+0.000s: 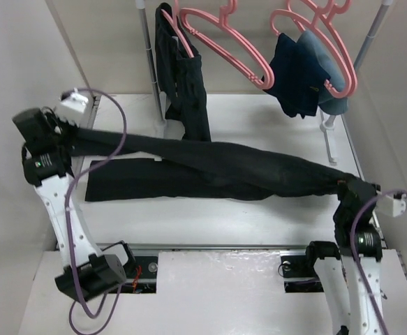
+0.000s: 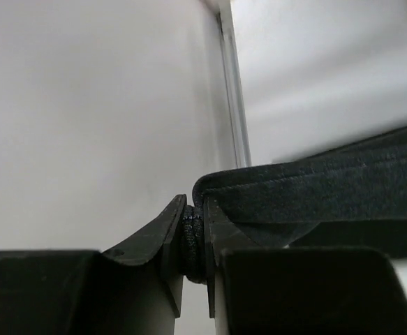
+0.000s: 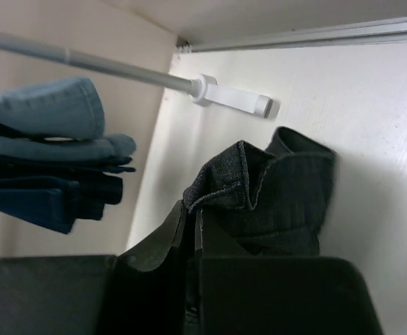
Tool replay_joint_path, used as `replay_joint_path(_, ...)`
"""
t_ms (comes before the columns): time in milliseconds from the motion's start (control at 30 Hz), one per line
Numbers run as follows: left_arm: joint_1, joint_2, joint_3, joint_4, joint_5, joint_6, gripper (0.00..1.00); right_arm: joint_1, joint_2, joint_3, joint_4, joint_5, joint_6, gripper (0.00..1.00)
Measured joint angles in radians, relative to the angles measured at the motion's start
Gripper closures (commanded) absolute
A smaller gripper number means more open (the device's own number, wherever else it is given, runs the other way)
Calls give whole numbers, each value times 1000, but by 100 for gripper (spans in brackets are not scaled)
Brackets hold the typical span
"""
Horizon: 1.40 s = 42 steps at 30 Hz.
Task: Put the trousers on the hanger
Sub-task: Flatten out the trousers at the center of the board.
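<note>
The black trousers (image 1: 217, 164) stretch across the table from left to right, one leg pulled taut and raised, the other leg lying flat below it. My left gripper (image 1: 62, 132) is shut on the trousers' left end, whose rolled hem (image 2: 193, 241) sits pinched between the fingers. My right gripper (image 1: 348, 187) is shut on the right end, where bunched fabric (image 3: 259, 195) rises from the jaws. An empty pink hanger (image 1: 220, 38) hangs on the rail at the back, beyond the trousers' middle.
A dark pair (image 1: 182, 77) hangs from the rail at the back left. A navy garment and a light blue one hang on other pink hangers (image 1: 332, 45) at the back right. Rack legs (image 1: 329, 129) stand on the table. Side walls close in.
</note>
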State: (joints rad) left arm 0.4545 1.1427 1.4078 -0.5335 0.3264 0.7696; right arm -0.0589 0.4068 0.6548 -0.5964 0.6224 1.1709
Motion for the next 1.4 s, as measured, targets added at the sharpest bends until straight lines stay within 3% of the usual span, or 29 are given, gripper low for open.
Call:
replay_joint_path(33, 4, -29, -74, 0, -21, 42, 100, 0, -54, -15, -28, 10, 21, 99)
replay_joint_path(133, 18, -62, -299, -51, -145, 132, 100, 0, -245, -85, -159, 28, 120, 73)
replay_joint_path(167, 22, -56, -369, -59, -191, 148, 100, 0, -295, -109, -211, 30, 154, 50)
replay_joint_path(200, 32, -22, -451, -73, -251, 167, 100, 0, -336, -130, -261, 35, 192, 40)
replay_joint_path(267, 54, 37, -570, -98, -356, 192, 94, -1, -388, -156, -351, 51, 246, 25)
replay_joint_path(300, 63, 52, -618, -120, -402, 203, 84, -1, -400, -160, -388, 61, 269, 18)
replay_joint_path(467, 72, 40, -691, -174, -615, 245, 53, -1, -322, -119, -460, 159, 298, 17)
replay_joint_path(567, 73, 32, -691, -178, -708, 255, 48, -1, -209, -47, -414, 204, 154, 23)
replay_joint_path(733, 73, 34, -629, -276, -770, 258, 47, -1, -34, 50, -190, 140, -173, 26)
replay_joint_path(800, 73, 38, -537, -308, -764, 257, 47, -1, 44, 60, -98, 79, -285, 26)
replay_joint_path(967, 69, 55, -368, -312, -649, 216, 43, -1, 315, 76, 27, -97, -435, 26)
replay_joint_path(1067, 61, 53, -430, -293, -590, 208, 39, -1, 452, 77, 49, -188, -476, 23)
replay_joint_path(1267, 60, 100, -692, -291, -505, 238, 38, -1, 543, 72, 111, -326, -553, 20)
replay_joint_path(1400, 58, 112, -734, -301, -499, 258, 53, -1, 585, 71, 134, -385, -594, 20)
